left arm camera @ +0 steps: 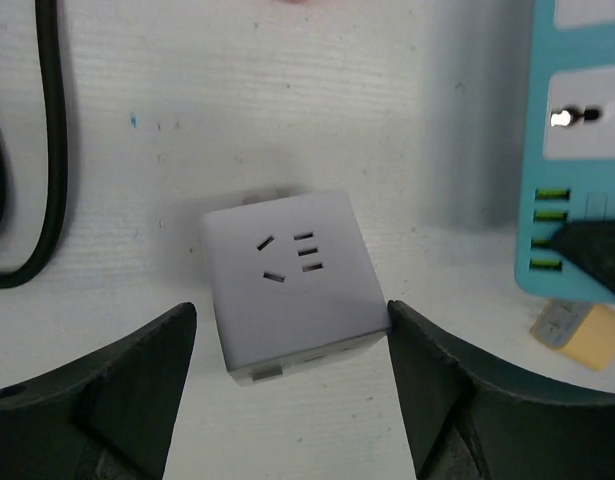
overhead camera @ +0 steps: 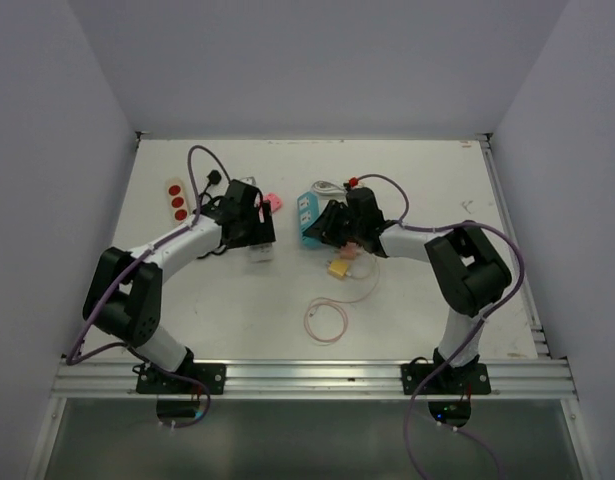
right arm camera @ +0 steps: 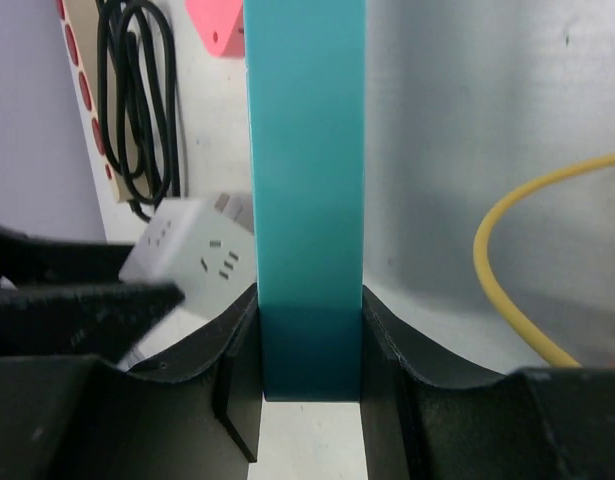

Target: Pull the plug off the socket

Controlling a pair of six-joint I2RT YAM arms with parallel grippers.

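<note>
The plug, a white cube adaptor [left arm camera: 292, 280], is tilted and just off the table, apart from the socket, a teal power strip [left arm camera: 577, 150]. My left gripper [left arm camera: 290, 318] stands open around the cube. Its right finger [left arm camera: 427, 380] touches the cube's corner and its left finger [left arm camera: 137, 390] is clear of it. From above, the cube [overhead camera: 260, 252] sits just under the left gripper [overhead camera: 255, 240]. My right gripper [right arm camera: 307, 330] is shut on the near end of the teal strip [right arm camera: 305, 200], with both fingers flat against its sides. The plug [right arm camera: 192, 255] shows to the strip's left.
A beige strip with red sockets [overhead camera: 176, 200] and a coiled black cable [left arm camera: 52, 150] lie at the back left. A pink object [overhead camera: 272, 202] sits between the arms. A yellow connector [left arm camera: 579, 335] lies by the teal strip, and a thin cable loop [overhead camera: 327, 320] lies nearer the front.
</note>
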